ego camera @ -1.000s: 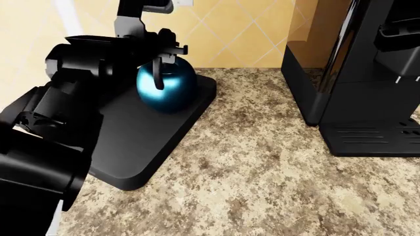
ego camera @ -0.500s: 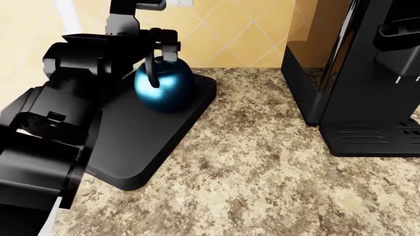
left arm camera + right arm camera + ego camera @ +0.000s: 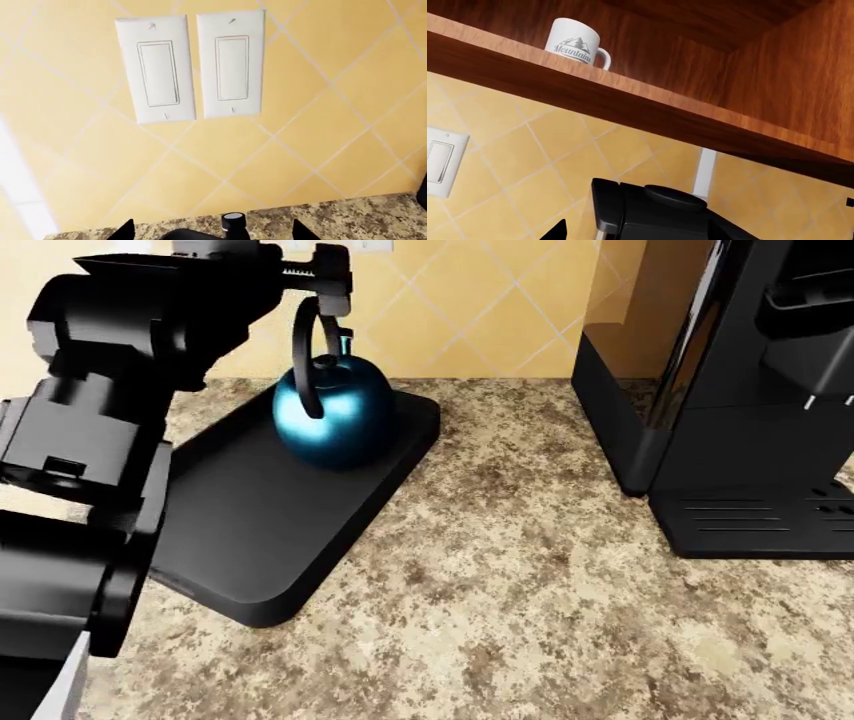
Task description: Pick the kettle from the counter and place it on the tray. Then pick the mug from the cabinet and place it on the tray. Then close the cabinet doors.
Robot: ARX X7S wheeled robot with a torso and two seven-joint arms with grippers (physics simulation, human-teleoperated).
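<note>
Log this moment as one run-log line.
kettle: on tray | left end effector: above kettle handle | mug: on cabinet shelf | right end effector: tips barely visible | next: fetch mug

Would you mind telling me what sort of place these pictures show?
Most likely a home kitchen, rendered in simulation: a speckled granite-look counter against a yellow tiled wall, a tall black coffee machine, and a wooden cabinet holding a mug.

Granite-look counter (image 3: 534,620) carries the black tray (image 3: 280,530) at its left, back near the tiled wall, and the tall black coffee machine (image 3: 747,410) at right, well apart. Teal kettle (image 3: 334,415) sits upright on the tray's far end. Cabinet shelf (image 3: 627,100) holds the white mug (image 3: 574,42), upright near its front edge.
</note>
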